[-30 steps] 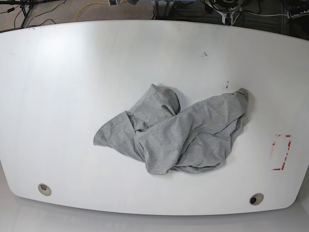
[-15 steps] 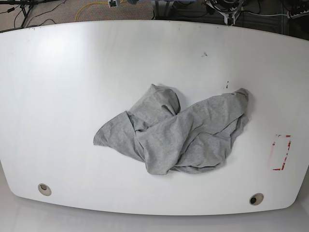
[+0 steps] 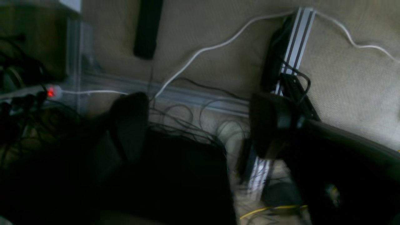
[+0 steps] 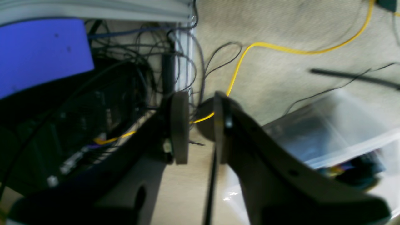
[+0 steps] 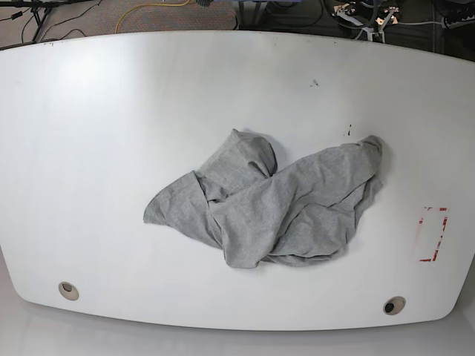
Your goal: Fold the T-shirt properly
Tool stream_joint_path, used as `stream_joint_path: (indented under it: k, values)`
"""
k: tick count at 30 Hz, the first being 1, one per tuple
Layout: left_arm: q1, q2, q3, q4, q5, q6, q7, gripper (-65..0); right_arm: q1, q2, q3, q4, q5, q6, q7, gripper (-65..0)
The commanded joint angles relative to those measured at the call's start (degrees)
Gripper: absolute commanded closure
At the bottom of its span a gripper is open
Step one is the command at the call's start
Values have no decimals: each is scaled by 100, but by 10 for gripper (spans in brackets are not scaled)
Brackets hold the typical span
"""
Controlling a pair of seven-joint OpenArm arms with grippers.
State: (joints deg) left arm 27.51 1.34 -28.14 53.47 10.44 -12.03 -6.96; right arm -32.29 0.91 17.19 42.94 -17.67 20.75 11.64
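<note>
In the left wrist view we see the left tool [image 3: 200, 125] with its two dark fingers [image 3: 131, 125] spread wide apart, holding nothing and touching nothing; behind it lie beige carpet, a white cable [image 3: 218, 47] curving across the upper middle, a metal rail [image 3: 295, 40] at the upper right and a small red light [image 3: 50, 92] at the left edge. In the right wrist view the right tool [image 4: 200, 125] has its two flat pads [image 4: 179, 125] nearly together, with only a narrow gap between them, and we see nothing gripped there. A yellow cable [image 4: 297, 50] runs over the carpet behind it, a blue panel [image 4: 43, 53] fills the upper left, and a clear plastic bin [image 4: 343, 131] sits at the right.

Only the left tool appears in the base view. There we count one T-shirt [image 5: 274, 204], heather grey, lying crumpled just right of the frame's centre on the white surface [image 5: 111, 133], with a lobe reaching upper right and another toward the left. We can read no writing on it. A red-edged rectangle mark [image 5: 433, 233] sits at the right, well apart from the shirt. Two round holes show near the lower edge, one lower left [image 5: 68, 290] and one lower right [image 5: 394, 305].
</note>
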Motion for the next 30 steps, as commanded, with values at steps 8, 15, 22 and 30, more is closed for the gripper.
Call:
stream_joint_path:
  k: [8,15,22,30]
  values:
    - [512,39,-91,952,-16,-57,-105,-468,-705,-170,1,1206,-23,25,-48,-136]
    - [410,19,-118,618,60,-23,15,-458,95,-95,-62,1311,40,4,-148,-130]
    - [419,19,-109,697,60,-23,15,-458,113,-95,-62,1319,40,4,-148,-130]
    - [542,2,-109,1198,68,-23,32,-461,-81,-95,-62,1610,40,-14,-157,-130]
